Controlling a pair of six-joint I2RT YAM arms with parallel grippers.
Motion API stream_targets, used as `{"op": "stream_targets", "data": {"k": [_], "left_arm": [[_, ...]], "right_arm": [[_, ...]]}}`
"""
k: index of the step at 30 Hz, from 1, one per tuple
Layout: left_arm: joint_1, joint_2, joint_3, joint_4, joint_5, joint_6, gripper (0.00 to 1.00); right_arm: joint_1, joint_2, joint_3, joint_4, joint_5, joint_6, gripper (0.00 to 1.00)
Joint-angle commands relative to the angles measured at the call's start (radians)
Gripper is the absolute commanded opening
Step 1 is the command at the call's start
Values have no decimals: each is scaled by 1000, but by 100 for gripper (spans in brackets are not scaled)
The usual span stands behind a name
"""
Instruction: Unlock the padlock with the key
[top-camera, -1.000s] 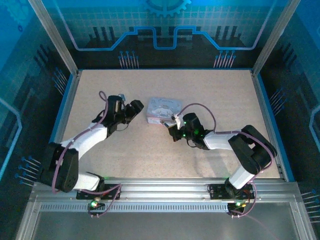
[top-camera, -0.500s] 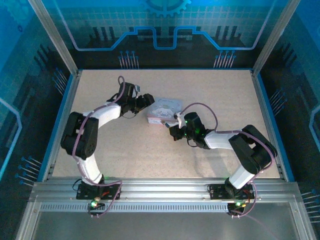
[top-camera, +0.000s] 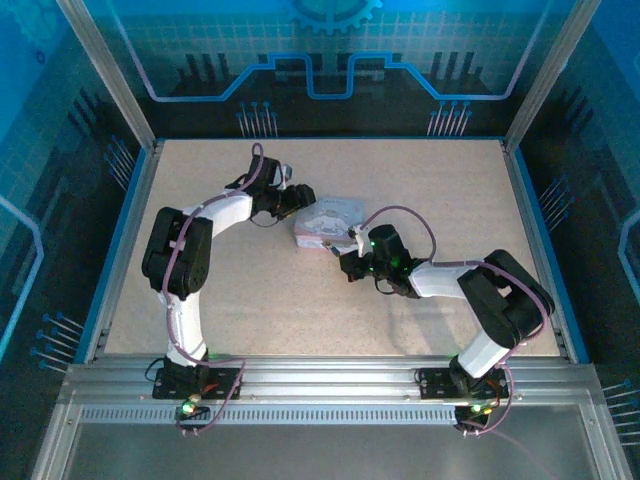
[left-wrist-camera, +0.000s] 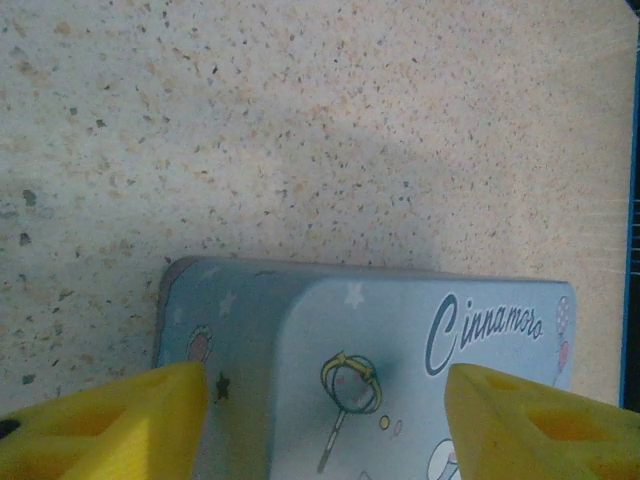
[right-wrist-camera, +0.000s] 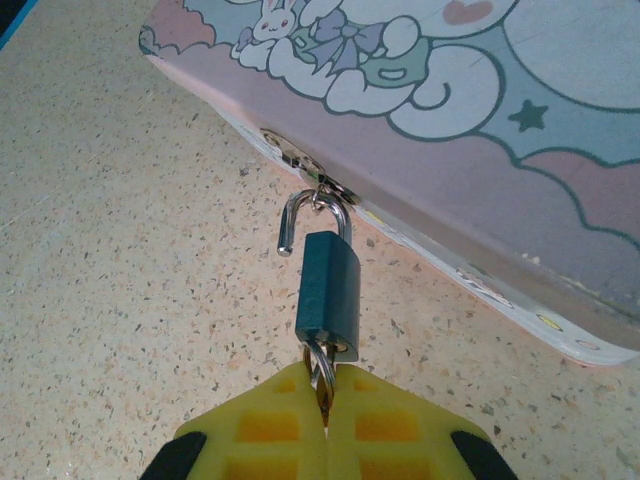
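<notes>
- The right claw (right-wrist-camera: 325, 382) is closed, its yellow pads (right-wrist-camera: 270, 425) pressed together on the key (right-wrist-camera: 321, 372); only a sliver of the key and its thin ring show at the tips
- The padlock (right-wrist-camera: 328, 295), small and dark blue-grey, sits directly ahead of those tips, touching them at its base; the key goes into its underside
- The shackle (right-wrist-camera: 312, 207) at the padlock's end away from the claw stands sprung; one leg hangs free in the air, the other stays in the body
- The shackle's curve hooks through the metal hasp (right-wrist-camera: 298, 158) on the pink edge of the cartoon-printed tin box (right-wrist-camera: 480, 150), which lies beyond the padlock from the claw
- The padlock's body lies over the speckled worktop (right-wrist-camera: 120, 300), just beside the tin
- The left claw (left-wrist-camera: 322, 378) stands open; its two yellow fingers (left-wrist-camera: 110, 425) are apart, with one end of the tin's lid between them and just ahead; I cannot tell whether either finger touches the tin
- From overhead, the two claws face the tin from opposite sides, the left one on the tin's far-left corner, the right one on its near edge
</notes>
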Motion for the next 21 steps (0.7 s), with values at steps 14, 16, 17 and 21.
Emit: {"op": "stream_targets", "data": {"k": [14,16,17,21], "left_arm": [[78,-112,-233,32,-90,25,50],[78,-142,-270,39,-96,20,49],[78,-157,-287,44,-97,16,49],[78,-230,-370,60,-110,-4,49]], "right_arm": [[-38,21,-8,-94,-69,133,0],[-46,18,-13,-94,-76,142,0],[-49,20,-13,-94,-82,147,0],[-78,27,-21,-103,-129,165,0]]}}
